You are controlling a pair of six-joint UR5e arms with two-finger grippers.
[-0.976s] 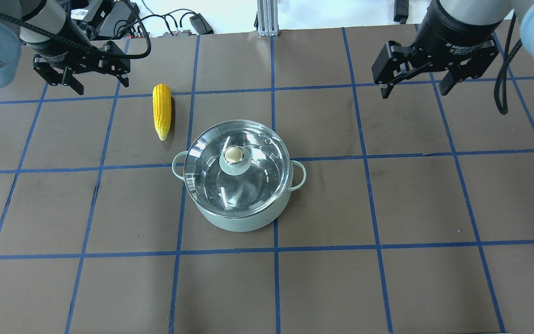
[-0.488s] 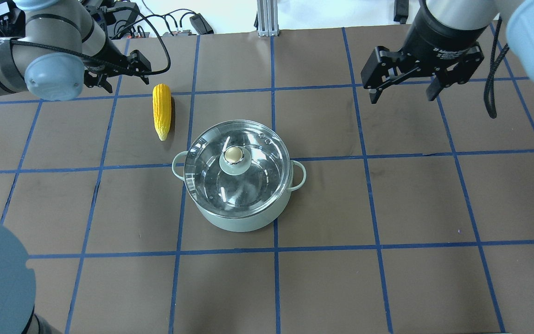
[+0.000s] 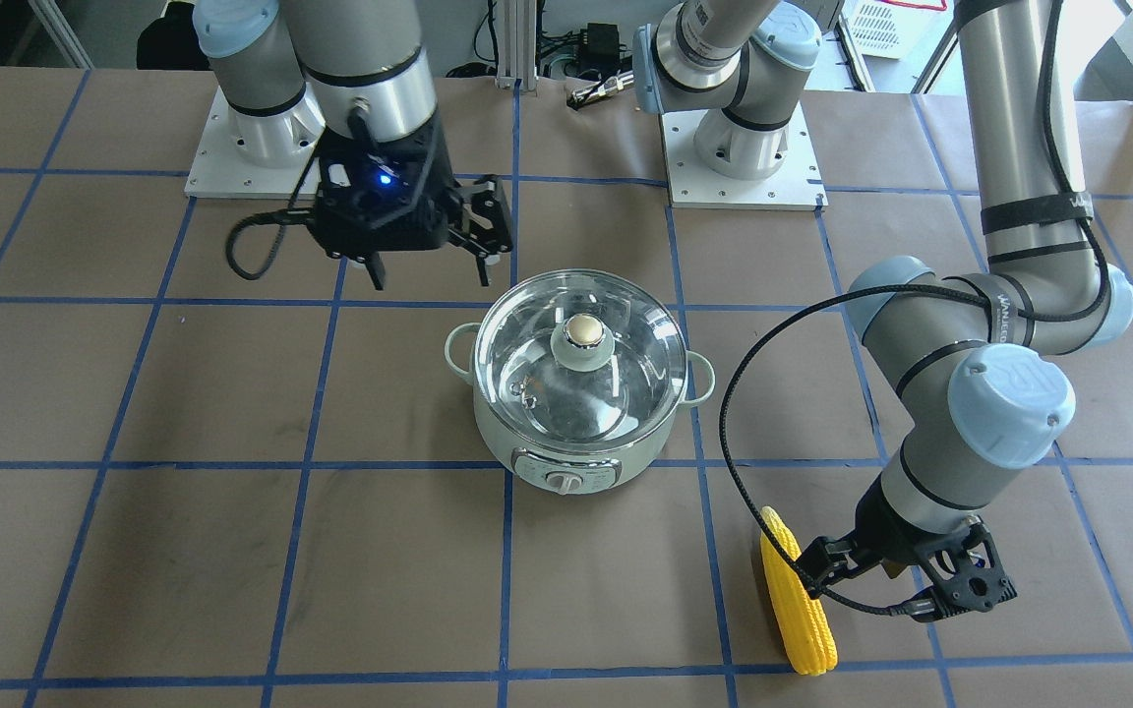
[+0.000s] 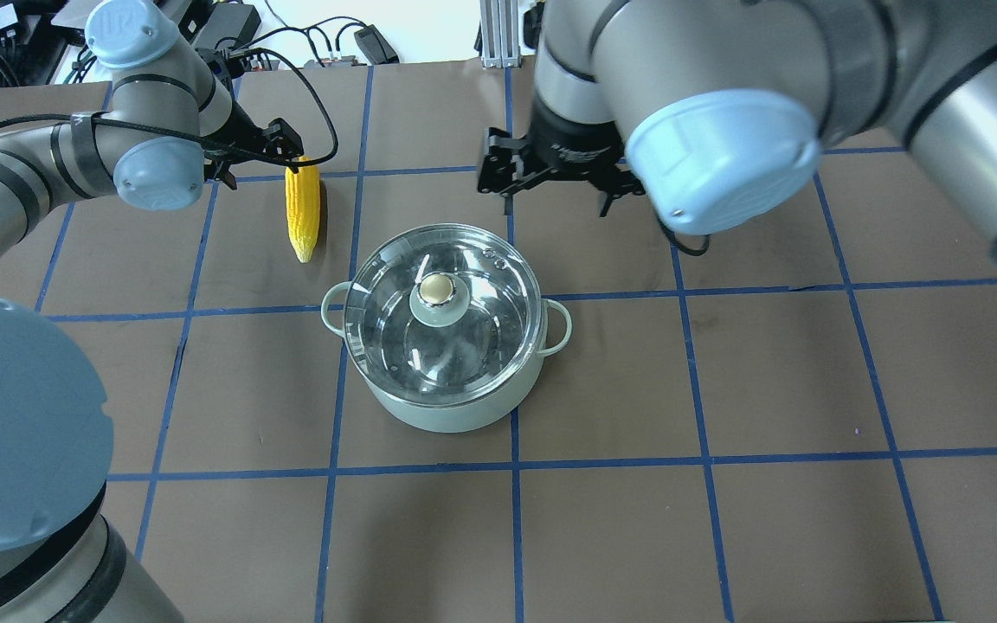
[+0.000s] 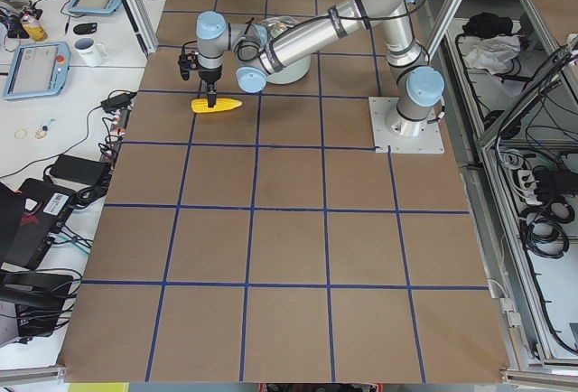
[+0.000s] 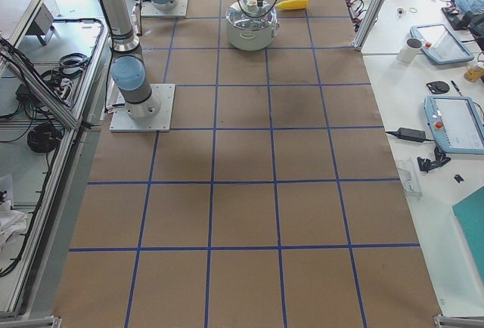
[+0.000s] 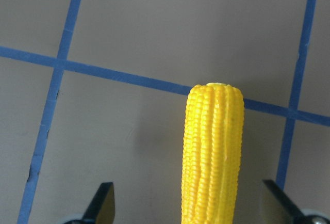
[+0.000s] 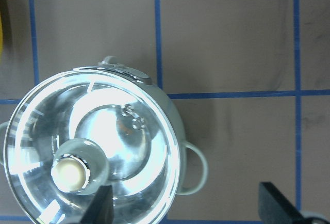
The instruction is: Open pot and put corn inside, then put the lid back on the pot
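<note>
Lid [image 4: 395, 350] removal is judged to be the step in hand. The lid sits closed on the pot [image 4: 434, 415], which stands near the middle of the table [image 4: 723, 372], so the corn [image 4: 302, 212] cannot go in yet.

Right gripper [image 4: 556, 208]: jaws spread wide, empty, raised above the table. This arm is the nearer one to the pot. The governing relation is the offset of the knob [image 4: 436, 287] from this gripper.
- In the overhead and front-facing views, the knob lies to the robot's left of the gripper.
- The right wrist view confirms the offset. The knob appears outside the finger [image 8: 100, 206] on that side, not in the gap between the two.
- The knob also lies below the gripper.

The coming move therefore calls for a sideways shift toward the robot's left until the knob is centred in the gap. Descent and closure follow.

Left gripper [image 7: 188, 206]: jaws spread wide, nothing clamped. It is still well above the corn, which lies flat on the table to the pot's left and farther from the robot, near the pot but apart from it.
- The left wrist view shows the cob running lengthwise between the two fingers [image 7: 103, 206].
- The long axis is square to the closing line, and the blunt end points away from the camera.
- The cob sits nearer one finger than the other. Neither finger touches it yet.
</note>
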